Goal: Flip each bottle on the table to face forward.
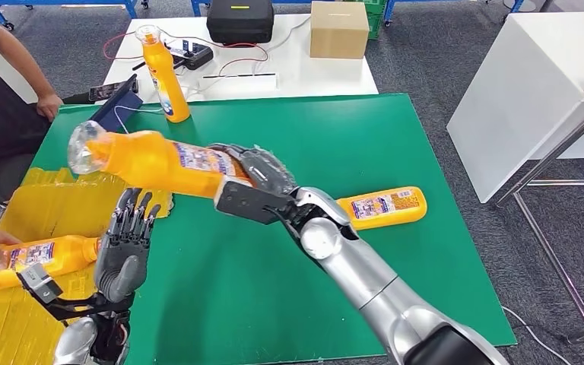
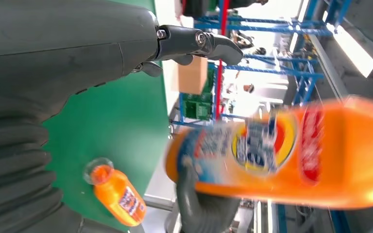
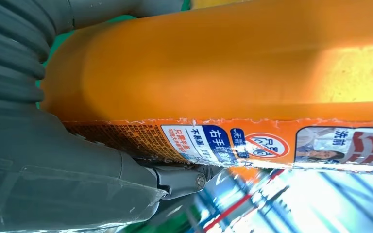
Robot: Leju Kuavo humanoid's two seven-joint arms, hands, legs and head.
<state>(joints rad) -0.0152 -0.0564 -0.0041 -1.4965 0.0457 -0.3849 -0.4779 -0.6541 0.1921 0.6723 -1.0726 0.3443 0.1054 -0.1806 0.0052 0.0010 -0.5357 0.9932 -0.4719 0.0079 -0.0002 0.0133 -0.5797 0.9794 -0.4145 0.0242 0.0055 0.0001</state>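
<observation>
Held bottle: clasped by right hand, long axis level, cap toward table's left edge; left hand unclenched just below, empty.

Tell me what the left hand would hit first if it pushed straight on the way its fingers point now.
Probably the orange bottle that the right hand holds in the air: the left hand is open, its fingers aimed up and forward at it. Depth is unclear, so it might pass underneath.
</observation>
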